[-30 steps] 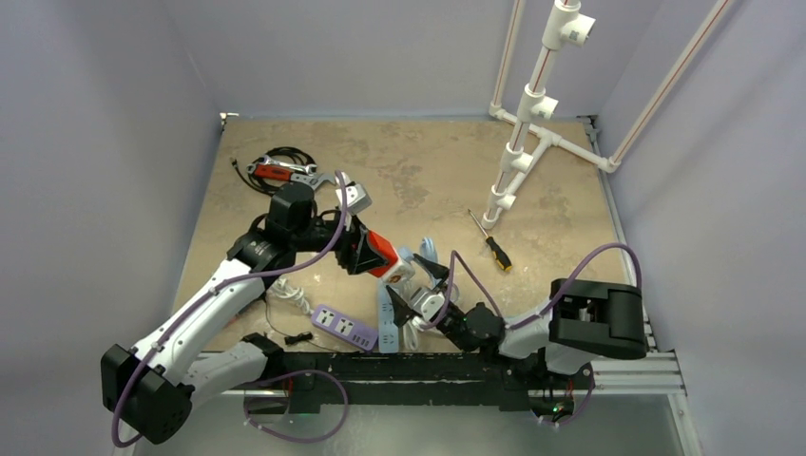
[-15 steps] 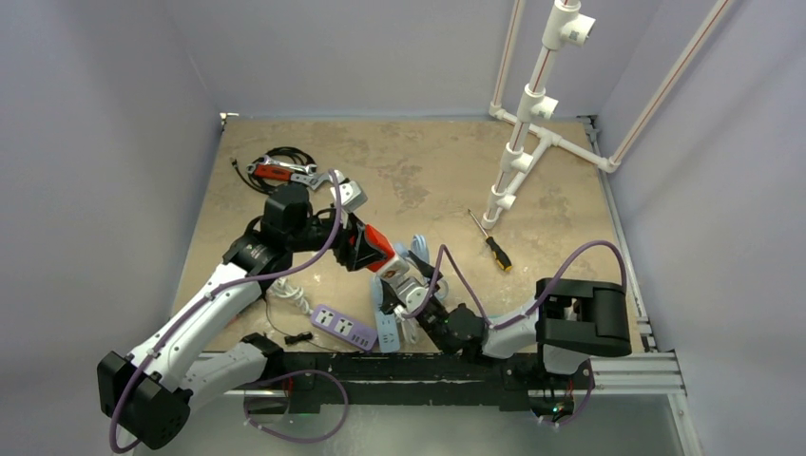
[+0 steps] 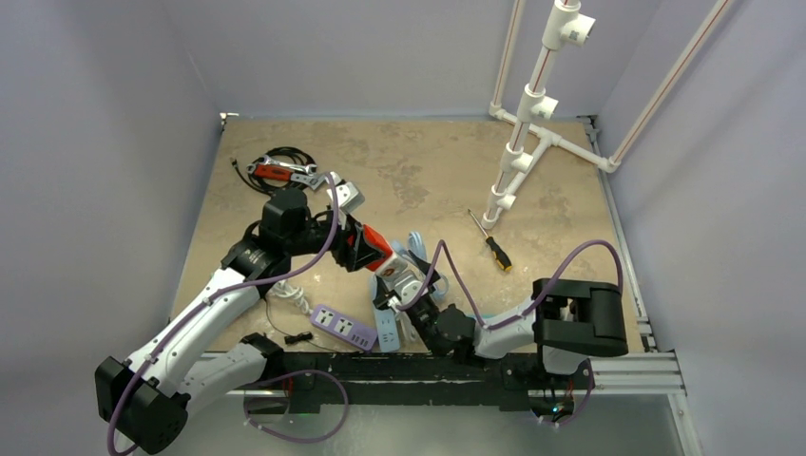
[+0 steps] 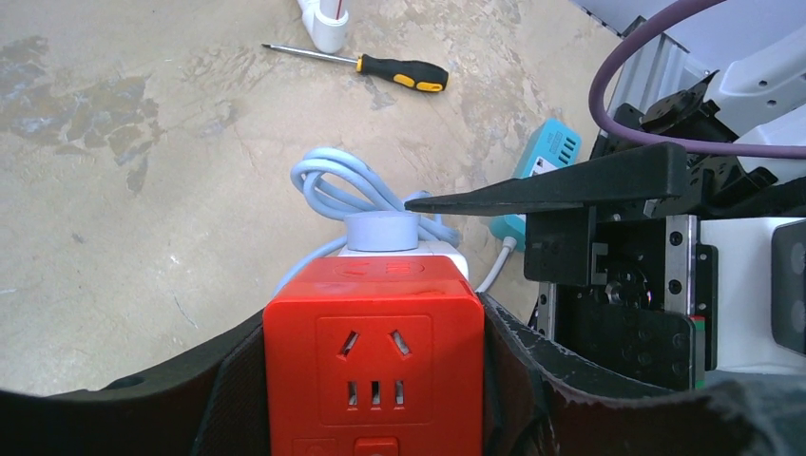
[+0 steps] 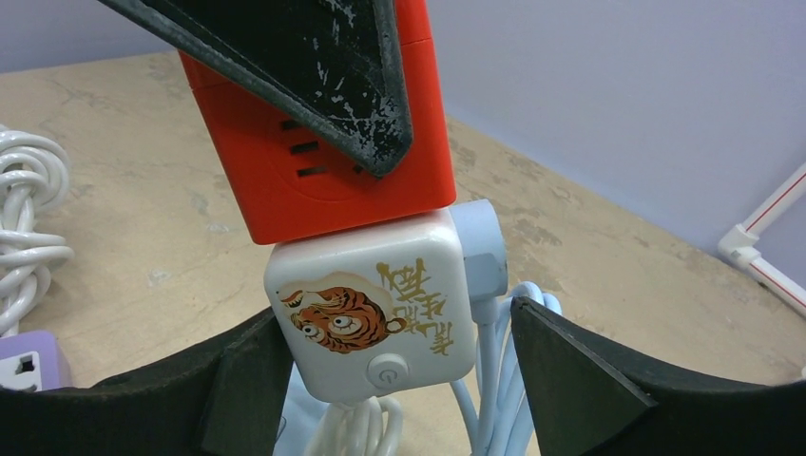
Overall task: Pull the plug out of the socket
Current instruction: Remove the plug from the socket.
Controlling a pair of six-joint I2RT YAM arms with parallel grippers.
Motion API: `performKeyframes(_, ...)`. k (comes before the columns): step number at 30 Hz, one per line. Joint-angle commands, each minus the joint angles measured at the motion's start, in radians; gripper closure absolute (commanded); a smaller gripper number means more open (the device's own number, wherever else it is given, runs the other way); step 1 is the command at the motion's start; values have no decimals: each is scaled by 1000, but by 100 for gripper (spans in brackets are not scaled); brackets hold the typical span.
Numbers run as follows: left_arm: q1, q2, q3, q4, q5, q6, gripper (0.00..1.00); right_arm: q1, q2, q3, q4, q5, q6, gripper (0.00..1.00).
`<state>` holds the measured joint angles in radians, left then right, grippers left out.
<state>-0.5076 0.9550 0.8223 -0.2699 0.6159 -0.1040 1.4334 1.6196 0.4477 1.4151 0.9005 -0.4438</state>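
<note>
Top view: the left claw (image 3: 369, 252) is clamped on the red socket cube (image 3: 378, 249) near the middle of the near edge of the desk (image 3: 428, 171), with the white plug (image 3: 404, 277) seated in its end and the right claw (image 3: 397, 293) around it. Left wrist view: both fingers (image 4: 228, 380) press the cube's sides, with a pale blue cable (image 4: 328, 195) coiled beyond. Right wrist view: the claw stands apart, one finger against the plug's side, the other clear.

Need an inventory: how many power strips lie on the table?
2: a purple strip near the front edge, and a light-blue strip just right of it. Others may be hidden.
</note>
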Motion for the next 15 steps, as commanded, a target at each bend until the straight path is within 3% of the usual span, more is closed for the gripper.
performKeyframes(1,-2,-38,25,128,26,-10,100,3,12,36,4,12,44,17)
performKeyframes(7,-3,-23,23,139,86,-19,100,2,51,81,-43,-50,50,17)
performKeyframes(11,-3,-6,21,140,131,-23,100,3,89,115,-43,-14,24,24)
performKeyframes(15,-5,17,25,123,126,-20,100,1,114,135,-26,29,-19,76)
